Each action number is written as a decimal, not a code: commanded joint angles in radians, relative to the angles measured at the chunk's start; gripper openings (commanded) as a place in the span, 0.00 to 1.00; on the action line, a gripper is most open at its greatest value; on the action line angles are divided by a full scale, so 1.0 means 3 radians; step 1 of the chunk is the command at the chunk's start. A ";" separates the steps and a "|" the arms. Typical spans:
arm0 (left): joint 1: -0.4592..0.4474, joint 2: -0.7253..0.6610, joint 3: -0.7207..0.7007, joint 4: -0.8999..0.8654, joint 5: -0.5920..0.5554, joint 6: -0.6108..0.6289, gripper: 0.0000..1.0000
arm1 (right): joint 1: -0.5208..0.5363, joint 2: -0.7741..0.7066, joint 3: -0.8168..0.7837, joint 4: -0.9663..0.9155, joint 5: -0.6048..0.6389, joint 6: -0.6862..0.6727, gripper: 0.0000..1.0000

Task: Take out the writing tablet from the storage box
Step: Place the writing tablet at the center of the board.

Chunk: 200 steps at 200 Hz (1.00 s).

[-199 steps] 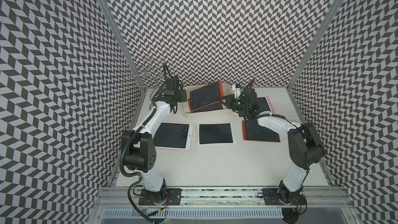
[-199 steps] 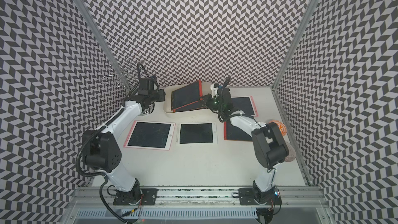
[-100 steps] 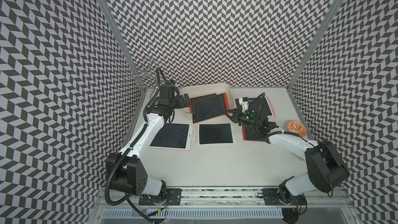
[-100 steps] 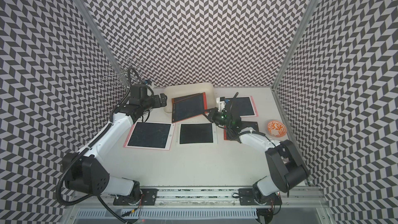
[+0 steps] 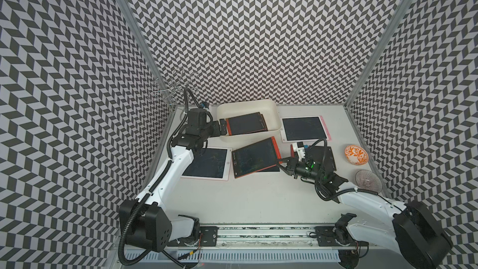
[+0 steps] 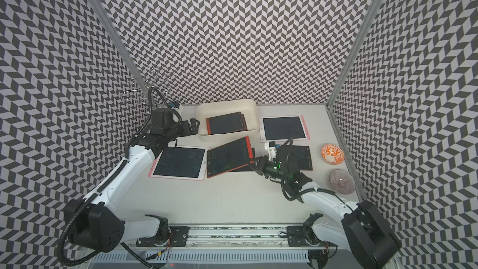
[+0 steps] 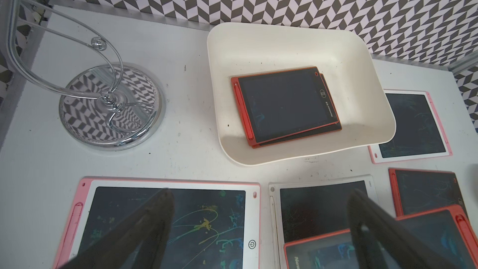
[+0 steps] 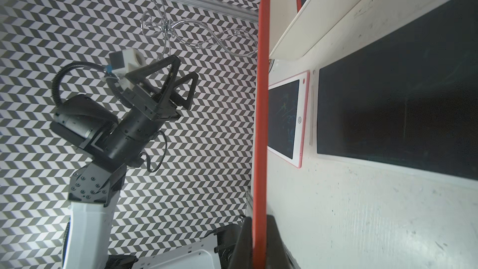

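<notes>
Black right gripper (image 5: 283,163): jaws clamped tight on the 3 o'clock edge of a red-framed writing tablet (image 5: 254,160). The tablet is outside the storage box (image 5: 248,138), at the box's 6 o'clock, over a white-framed tablet (image 7: 315,208) near table centre. Left gripper (image 5: 222,127): jaws spread wide, empty, at the box's 9 o'clock, just beside its wall. Box at the table's 12 o'clock, with two red-framed tablets (image 5: 245,123) stacked inside. Pink-framed tablet (image 5: 207,163) flat at the held tablet's 9 o'clock.

Orange patterned bowl (image 5: 356,154) near a glass bowl (image 5: 368,180); chrome stand (image 7: 111,125) well apart.
</notes>
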 commanded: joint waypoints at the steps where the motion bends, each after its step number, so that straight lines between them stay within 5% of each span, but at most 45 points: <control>1: -0.0004 -0.0103 -0.0092 0.0065 0.0081 -0.0049 0.99 | 0.0055 -0.0354 -0.0308 0.0323 -0.0025 0.0284 0.00; 98: -0.0018 -0.0172 -0.0297 0.0201 0.0163 -0.0105 0.99 | 0.0358 -0.1659 -0.1295 -0.0130 0.0494 0.0854 0.00; 200: -0.0016 -0.0122 -0.0391 0.0286 0.0214 -0.0093 0.99 | 0.1045 -0.1258 -0.1394 -0.0056 0.1070 0.1199 0.00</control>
